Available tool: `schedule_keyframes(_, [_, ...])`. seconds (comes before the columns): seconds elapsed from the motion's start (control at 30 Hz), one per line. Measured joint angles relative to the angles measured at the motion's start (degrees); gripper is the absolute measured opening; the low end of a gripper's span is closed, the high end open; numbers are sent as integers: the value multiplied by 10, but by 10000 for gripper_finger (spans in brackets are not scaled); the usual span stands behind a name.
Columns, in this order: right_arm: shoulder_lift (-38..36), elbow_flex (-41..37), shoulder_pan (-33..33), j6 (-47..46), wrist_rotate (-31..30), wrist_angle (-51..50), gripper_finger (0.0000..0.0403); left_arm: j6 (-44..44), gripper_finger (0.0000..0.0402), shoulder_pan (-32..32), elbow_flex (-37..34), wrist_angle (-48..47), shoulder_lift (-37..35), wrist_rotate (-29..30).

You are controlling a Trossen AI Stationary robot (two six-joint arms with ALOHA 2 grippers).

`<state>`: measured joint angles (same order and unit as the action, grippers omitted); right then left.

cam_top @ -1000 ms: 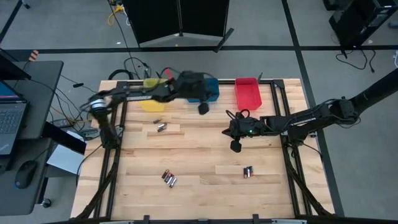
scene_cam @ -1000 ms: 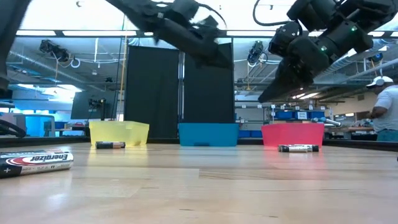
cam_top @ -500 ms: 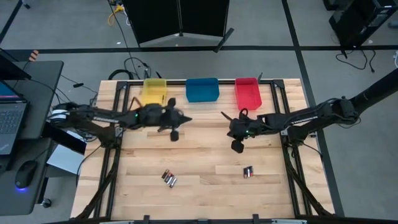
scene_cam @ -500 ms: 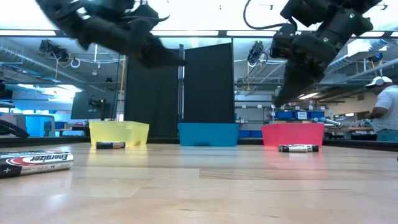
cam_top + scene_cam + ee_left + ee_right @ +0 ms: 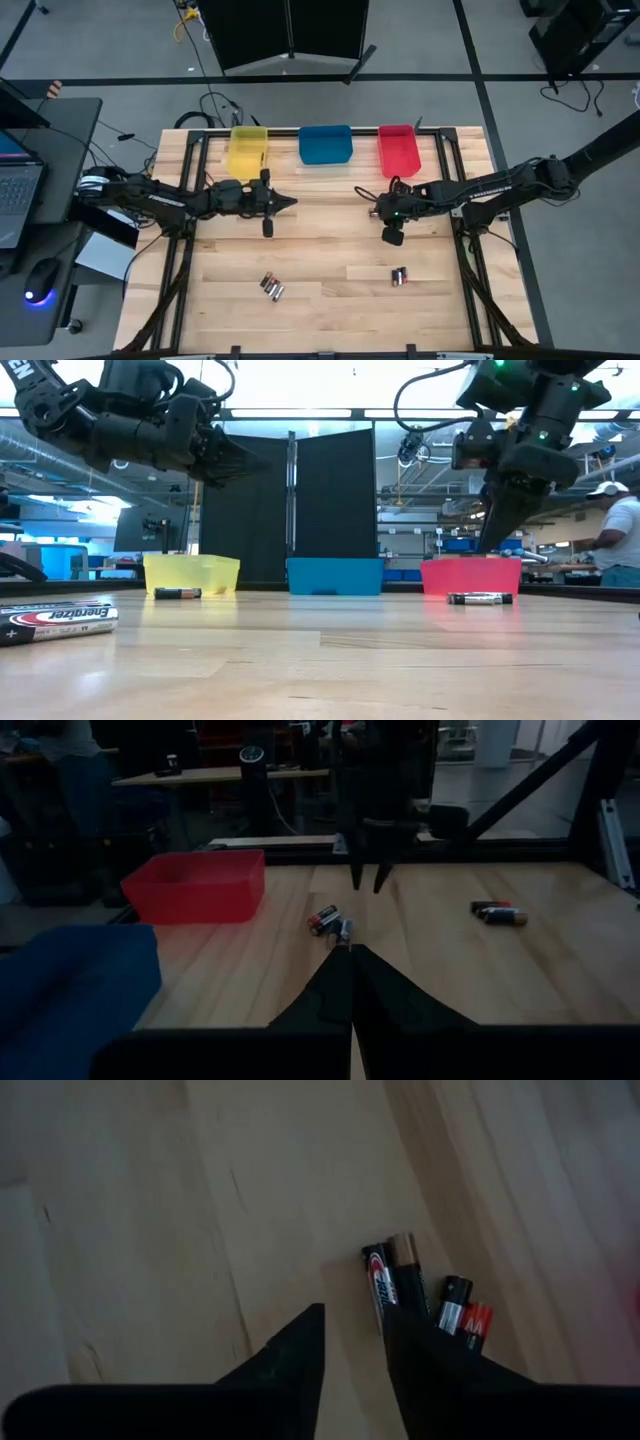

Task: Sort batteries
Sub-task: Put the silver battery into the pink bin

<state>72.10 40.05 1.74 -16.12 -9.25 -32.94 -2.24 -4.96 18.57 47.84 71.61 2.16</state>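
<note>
Left gripper (image 5: 288, 202) hangs above the worktop (image 5: 330, 300) just in front of the yellow bin (image 5: 247, 150), jaws clenched, empty. Right gripper (image 5: 392, 237) hangs in front of the red bin (image 5: 398, 150), jaws parted a little, nothing between them; below it, a little right of the worktop's centre, lies a cluster of batteries (image 5: 425, 1295). A second cluster (image 5: 271, 287) lies toward the front edge, left of centre. Blue bin (image 5: 325, 144) stands mid-back edge. A person (image 5: 618, 540) stands in the room beyond.
</note>
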Motion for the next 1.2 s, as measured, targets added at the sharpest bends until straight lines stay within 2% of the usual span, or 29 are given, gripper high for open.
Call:
schedule_keyframes(0.13, [17,0,-5,13,0,4,127,-6,7,0,0,1,0,0])
schedule_keyframes(0.47, [158,94,-17,73,3,-62,143,-21,8,-1,0,4,0,12])
schedule_keyframes(0.6, [196,107,-24,87,-6,-80,147,-22,8,-1,0,4,0,12])
schedule_keyframes(0.87, [216,108,-34,93,-18,-77,144,-35,8,-1,0,5,0,14])
schedule_keyframes(1.2, [215,108,-33,87,14,-74,128,-34,8,0,0,4,0,15])
